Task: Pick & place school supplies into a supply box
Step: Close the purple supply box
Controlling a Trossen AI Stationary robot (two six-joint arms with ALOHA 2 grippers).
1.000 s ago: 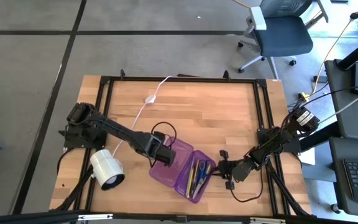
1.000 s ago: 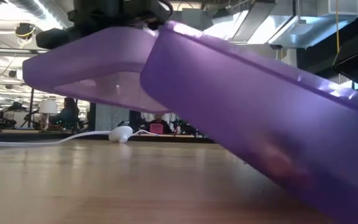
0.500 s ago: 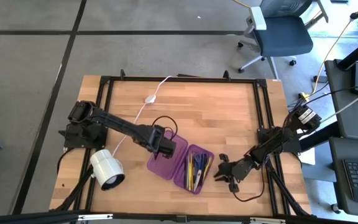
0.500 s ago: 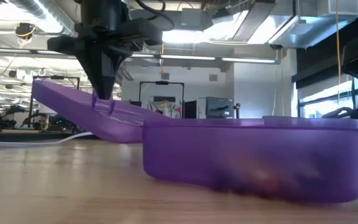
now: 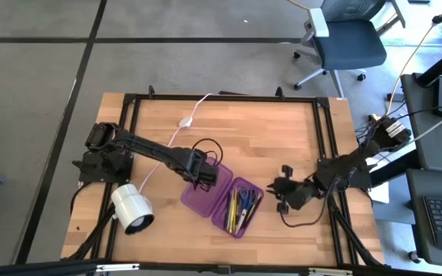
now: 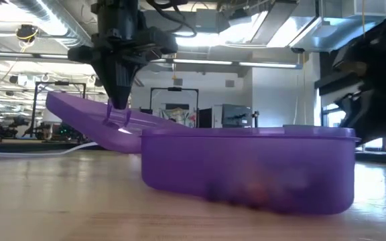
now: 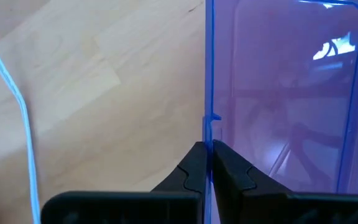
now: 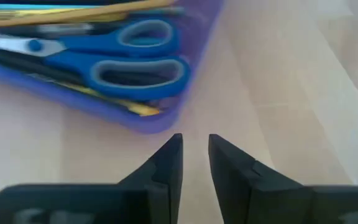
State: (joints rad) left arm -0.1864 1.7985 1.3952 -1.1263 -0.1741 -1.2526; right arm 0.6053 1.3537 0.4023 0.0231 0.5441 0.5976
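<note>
I see the supply box (image 5: 222,199) lying open on the front half of the table (image 5: 267,130), its two purple halves side by side, near the front edge but not over it. My left gripper (image 5: 208,175) is pinched onto the rim of the empty half (image 7: 278,99), fingers pressed together on the thin plastic wall; in the low view that half tilts up off the wood while the filled half (image 6: 246,167) sits flat. The far half of the table is bare apart from the white cable (image 5: 176,132), so there is free room behind the box. The white lamp (image 5: 133,209) sits just left of the box. My right gripper (image 5: 284,193) hovers just right of the filled half, apart from it, fingers only slightly spread and holding nothing. Inside that half I see blue-handled scissors (image 8: 129,59) lying among yellow and dark pencils (image 5: 237,208), all below the rim.
</note>
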